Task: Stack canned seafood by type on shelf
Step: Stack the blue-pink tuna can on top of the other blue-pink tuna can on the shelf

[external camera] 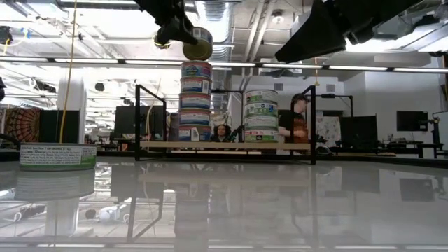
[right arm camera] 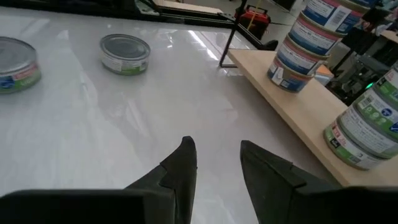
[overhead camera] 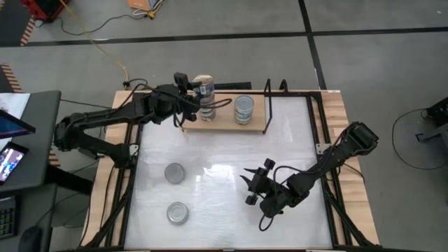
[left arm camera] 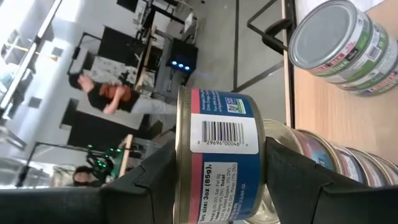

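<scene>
Right gripper (overhead camera: 253, 183) waits empty over the tabletop with fingers apart, two tins (overhead camera: 175, 173) remain unshelved, and beyond, left gripper (overhead camera: 187, 88) clamps a blue-label tin (left arm camera: 217, 163) just above the taller stack (external camera: 195, 101) on the shelf (overhead camera: 224, 126), evidently to match types.

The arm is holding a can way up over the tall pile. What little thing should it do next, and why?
Probably lower it straight down. The left gripper holds a blue-and-pink tin just above the taller stack on the shelf, not yet resting on it, and the labels look alike. The right gripper waits empty over the table.
</scene>
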You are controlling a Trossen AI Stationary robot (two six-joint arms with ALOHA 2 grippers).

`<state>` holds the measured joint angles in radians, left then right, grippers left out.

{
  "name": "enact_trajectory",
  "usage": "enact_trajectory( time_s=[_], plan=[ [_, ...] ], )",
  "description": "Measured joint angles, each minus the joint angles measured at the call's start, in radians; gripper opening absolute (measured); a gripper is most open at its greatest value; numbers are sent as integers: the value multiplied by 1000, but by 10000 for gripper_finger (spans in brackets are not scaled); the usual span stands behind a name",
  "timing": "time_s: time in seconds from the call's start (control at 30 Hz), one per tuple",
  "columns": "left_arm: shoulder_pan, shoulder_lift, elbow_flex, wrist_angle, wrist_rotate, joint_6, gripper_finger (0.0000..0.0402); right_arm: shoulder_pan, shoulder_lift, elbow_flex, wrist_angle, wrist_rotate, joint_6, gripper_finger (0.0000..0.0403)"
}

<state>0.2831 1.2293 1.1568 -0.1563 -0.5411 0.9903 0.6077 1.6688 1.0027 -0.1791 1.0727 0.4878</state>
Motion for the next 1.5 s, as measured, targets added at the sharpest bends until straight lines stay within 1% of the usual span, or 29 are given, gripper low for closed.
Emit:
enact_trajectory(
  time_s=[0.13,0.3,0.6,0.87,1.17,1.33,1.5],
  plan=[
    [25,0,0,-22,23,-19,195,25,0,0,0,0,22,159],
    [47,0,0,-42,89,-53,195,43,0,0,1,0,37,159],
    [60,-1,2,-94,91,-60,196,43,-1,0,1,0,46,159],
    [58,0,3,-122,66,-75,227,43,-1,0,1,1,47,159],
    [54,0,3,-119,74,-92,257,43,-1,0,1,1,55,159],
    [54,0,2,-121,39,-100,273,43,-1,0,1,2,55,159],
    [53,0,2,-124,39,-101,286,42,-1,0,1,2,62,159]
  ],
)
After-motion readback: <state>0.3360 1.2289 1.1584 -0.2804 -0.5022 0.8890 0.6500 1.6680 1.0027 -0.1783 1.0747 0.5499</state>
